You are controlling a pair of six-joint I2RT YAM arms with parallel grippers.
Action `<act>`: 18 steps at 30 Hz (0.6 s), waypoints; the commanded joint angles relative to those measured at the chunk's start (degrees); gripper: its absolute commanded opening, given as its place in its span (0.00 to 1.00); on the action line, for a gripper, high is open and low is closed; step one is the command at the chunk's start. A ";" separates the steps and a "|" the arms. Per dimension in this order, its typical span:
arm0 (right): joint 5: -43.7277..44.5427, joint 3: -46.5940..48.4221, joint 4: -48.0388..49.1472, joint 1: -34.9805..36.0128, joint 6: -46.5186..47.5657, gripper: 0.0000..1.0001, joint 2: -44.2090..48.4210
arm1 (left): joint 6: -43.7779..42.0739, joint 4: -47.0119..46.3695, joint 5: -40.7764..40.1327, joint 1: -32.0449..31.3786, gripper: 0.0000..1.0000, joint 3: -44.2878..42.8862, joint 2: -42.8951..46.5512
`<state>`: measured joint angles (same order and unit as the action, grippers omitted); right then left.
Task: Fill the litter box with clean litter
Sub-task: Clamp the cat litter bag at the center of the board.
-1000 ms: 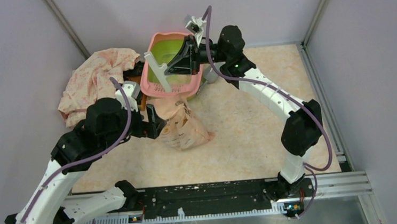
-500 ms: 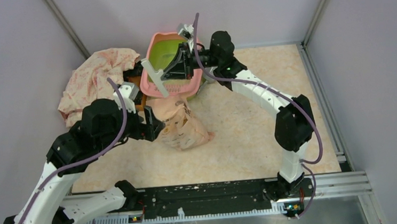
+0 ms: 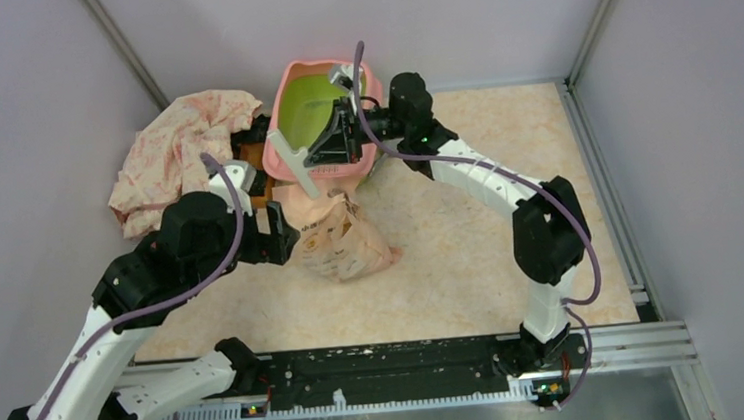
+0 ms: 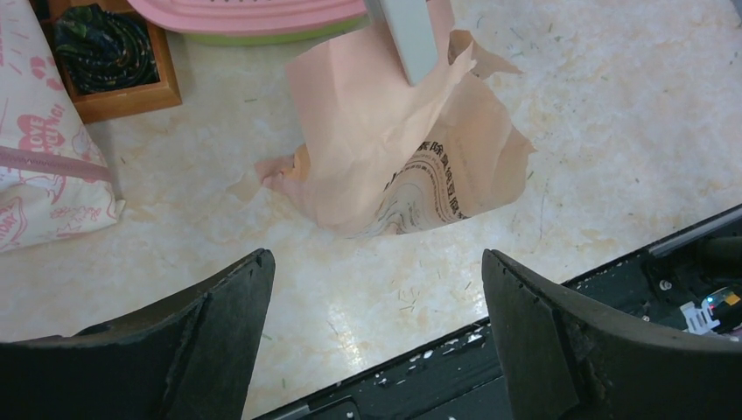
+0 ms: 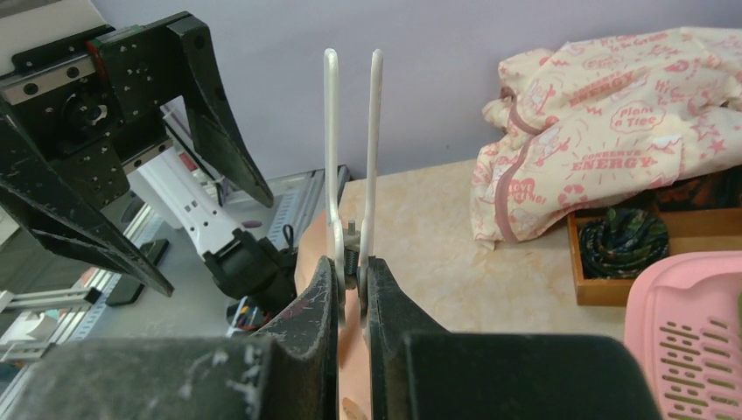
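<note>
The litter box, pink-rimmed and lime-green inside, stands at the back of the table; its rim shows in the left wrist view. No clean litter shows. Its peach-pink bag lies crumpled in front of the box, top torn open. My right gripper reaches over the box, shut on a long pale clip that hangs above the bag's top. My left gripper hovers open and empty just left of the bag.
A patterned cream cloth is heaped at the back left. A small wooden box holding a dark coil sits between cloth and litter box. Grey walls enclose the table; a black rail runs along the near edge.
My right arm has moved lower, carrying the clip down toward the bag's top. My left gripper has drawn back slightly and stayed open.
</note>
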<state>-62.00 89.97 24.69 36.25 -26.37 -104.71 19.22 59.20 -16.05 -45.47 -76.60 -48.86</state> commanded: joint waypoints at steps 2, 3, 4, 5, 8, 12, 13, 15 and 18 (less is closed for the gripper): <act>-2.05 -1.30 4.44 0.93 -0.12 0.00 2.39 | -0.55 -0.72 -1.97 0.38 0.94 1.38 -0.56; -2.36 -1.82 4.51 0.93 0.04 0.00 2.73 | -0.65 -0.93 -2.14 0.37 0.94 1.49 -0.54; -2.79 -2.44 4.47 0.93 0.27 0.00 3.09 | -0.78 -1.24 -2.33 0.34 0.94 1.73 -0.62; -3.07 -2.96 4.10 0.90 0.58 0.00 3.49 | -1.20 -1.58 -2.39 0.32 0.95 2.10 -0.67; -3.84 -4.63 3.80 0.93 1.08 0.00 4.87 | -2.12 -3.08 -2.50 0.38 0.96 3.91 -0.72; -4.93 -6.26 4.03 0.87 1.09 0.00 6.41 | -3.63 -6.93 -3.14 0.37 0.98 7.35 0.94; -5.20 -6.79 3.95 0.91 1.20 0.00 6.82 | -3.87 -8.64 -3.07 0.43 0.98 8.21 1.45; -5.82 -8.07 4.04 0.84 1.51 0.00 7.81 | -3.85 -10.69 -1.85 0.46 0.98 9.41 2.02; -6.41 -10.34 4.46 0.45 1.70 0.00 9.71 | -4.35 -14.48 3.14 0.62 0.98 10.59 1.78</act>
<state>-65.93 81.23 25.78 36.38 -26.13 -100.49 16.43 52.25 -17.45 -45.23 -67.11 -47.79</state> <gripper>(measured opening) 0.067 0.984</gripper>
